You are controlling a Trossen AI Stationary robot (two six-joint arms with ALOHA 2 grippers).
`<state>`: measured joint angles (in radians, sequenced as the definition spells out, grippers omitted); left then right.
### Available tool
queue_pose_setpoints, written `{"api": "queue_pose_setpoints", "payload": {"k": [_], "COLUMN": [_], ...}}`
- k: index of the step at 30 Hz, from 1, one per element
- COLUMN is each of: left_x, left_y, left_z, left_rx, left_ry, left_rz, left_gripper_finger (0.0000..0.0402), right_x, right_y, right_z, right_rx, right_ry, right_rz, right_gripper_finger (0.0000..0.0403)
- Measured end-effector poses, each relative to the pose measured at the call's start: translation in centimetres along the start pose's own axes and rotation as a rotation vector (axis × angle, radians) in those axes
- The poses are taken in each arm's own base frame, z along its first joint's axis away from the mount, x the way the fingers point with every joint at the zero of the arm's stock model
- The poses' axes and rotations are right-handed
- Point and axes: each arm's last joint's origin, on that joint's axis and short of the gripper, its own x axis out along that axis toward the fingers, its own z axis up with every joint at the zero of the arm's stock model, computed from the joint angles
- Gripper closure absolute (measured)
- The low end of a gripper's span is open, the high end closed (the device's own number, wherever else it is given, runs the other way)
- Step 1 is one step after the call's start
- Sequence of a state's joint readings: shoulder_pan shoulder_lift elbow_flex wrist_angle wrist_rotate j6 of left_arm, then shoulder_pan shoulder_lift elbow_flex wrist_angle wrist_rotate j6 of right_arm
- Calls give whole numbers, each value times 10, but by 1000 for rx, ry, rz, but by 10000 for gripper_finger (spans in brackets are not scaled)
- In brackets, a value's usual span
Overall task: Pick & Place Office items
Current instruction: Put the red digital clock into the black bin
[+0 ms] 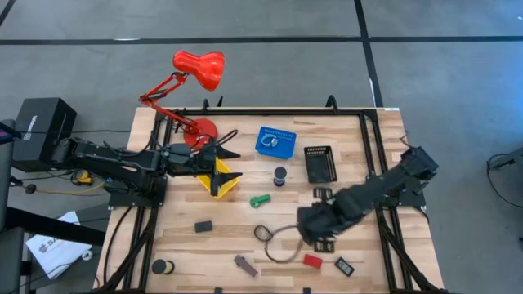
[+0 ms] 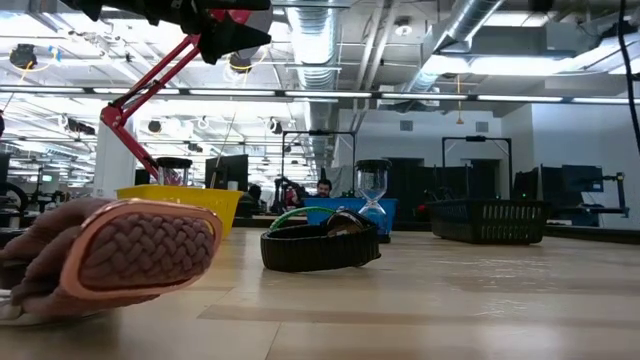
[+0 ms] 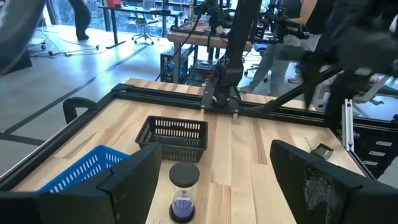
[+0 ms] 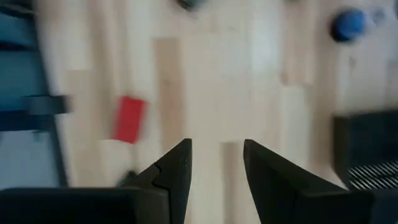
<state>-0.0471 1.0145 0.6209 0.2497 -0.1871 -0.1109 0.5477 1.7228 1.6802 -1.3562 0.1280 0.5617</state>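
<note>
Pale slatted wood table (image 1: 245, 208) with black frame, carrying red lamp (image 1: 196, 69), yellow basket (image 1: 219, 177), blue basket (image 1: 274, 140), black basket (image 1: 320, 163), hourglass (image 1: 280, 175), green piece (image 1: 260, 199), black block (image 1: 203, 226), red block (image 1: 312, 261), black loop (image 1: 278, 242), brownish bar (image 1: 245, 265), black roll (image 1: 161, 267)

bright, even light from ceiling strips overhead, glaring in the low view. soft, faint shadows on my table (image 1: 270, 220). my right wrist view is smeared with blur, the red block (image 4: 129, 119) fuzzy. low down, the braided thing (image 2: 140, 250) close to the lens is soft.
</note>
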Motion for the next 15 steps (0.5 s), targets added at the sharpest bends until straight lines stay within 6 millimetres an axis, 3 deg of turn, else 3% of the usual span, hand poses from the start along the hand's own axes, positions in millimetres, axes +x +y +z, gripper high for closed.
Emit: {"api": "queue_pose_setpoints", "payload": {"k": [5,15], "left_x": [0,0], "left_y": [0,0], "left_z": [0,1], "left_rx": [-1,-1], "left_ry": [0,-7], "left_rz": [0,1], "left_gripper_finger": [105,105], "right_x": [-6,36], "right_y": [2,-18], "right_z": [-21,-39], "right_rx": [66,356], "right_ry": [-123,-71], "right_rz": [64,96], "right_gripper_finger": [267,267]}}
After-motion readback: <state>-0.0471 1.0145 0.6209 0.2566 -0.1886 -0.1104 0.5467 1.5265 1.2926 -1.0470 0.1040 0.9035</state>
